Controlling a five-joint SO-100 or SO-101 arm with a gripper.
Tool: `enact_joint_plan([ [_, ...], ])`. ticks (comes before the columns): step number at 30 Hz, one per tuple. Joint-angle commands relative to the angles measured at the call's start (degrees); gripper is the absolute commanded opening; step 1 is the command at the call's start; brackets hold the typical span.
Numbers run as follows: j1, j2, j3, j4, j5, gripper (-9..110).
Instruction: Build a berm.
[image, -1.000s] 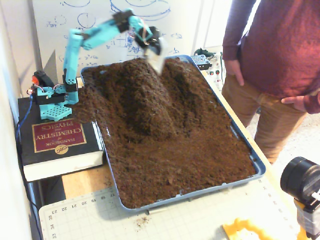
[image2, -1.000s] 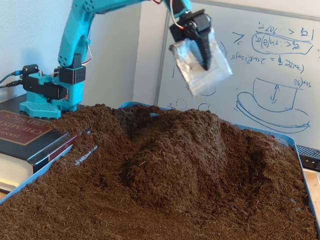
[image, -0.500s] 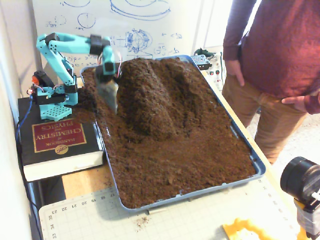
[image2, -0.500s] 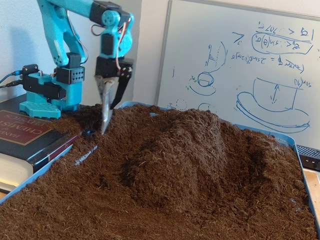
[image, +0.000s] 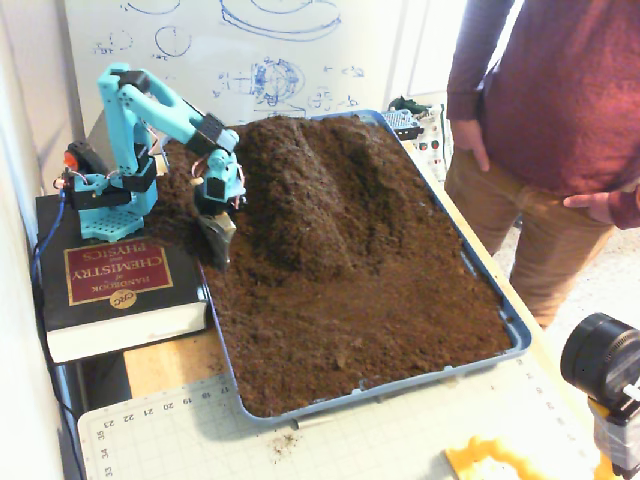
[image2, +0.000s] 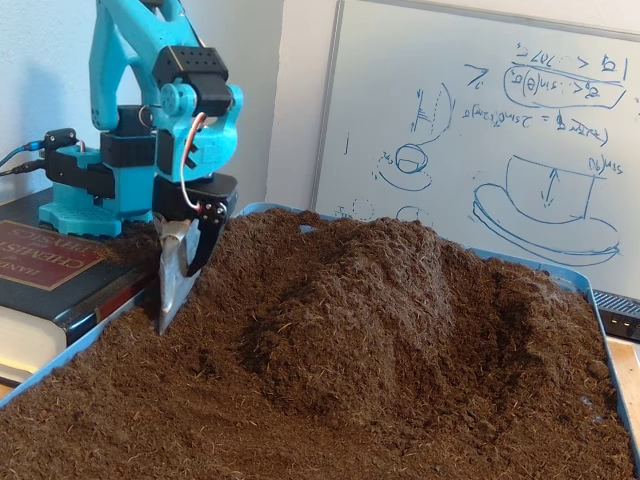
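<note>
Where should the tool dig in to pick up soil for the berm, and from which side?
Take the low, flat soil in front of the berm, not the mound itself. The soil is loose and cannot be pinched, so drive the tool in blade-down from the flat side, then push toward the berm's foot.

This looks like a laboratory or a research office. Behind the blue tray (image: 520, 335) of soil stands a whiteboard (image2: 480, 130) with hand-drawn sketches and formulas. Left of the tray lies a chemistry and physics handbook (image: 115, 285). In front of the tray there is a cutting mat (image: 350, 440) with a printed scale.
</note>
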Motion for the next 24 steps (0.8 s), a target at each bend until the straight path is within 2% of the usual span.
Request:
enact_joint_plan([
  [1, 0.9, -4.8, 0.5, -11.9, 3.3, 1],
  [8, -4.6, -1.8, 0.5, -13.2, 12.8, 1],
  [24, -13.2, 0.4, -8.3, -14.0, 16.1, 1],
])
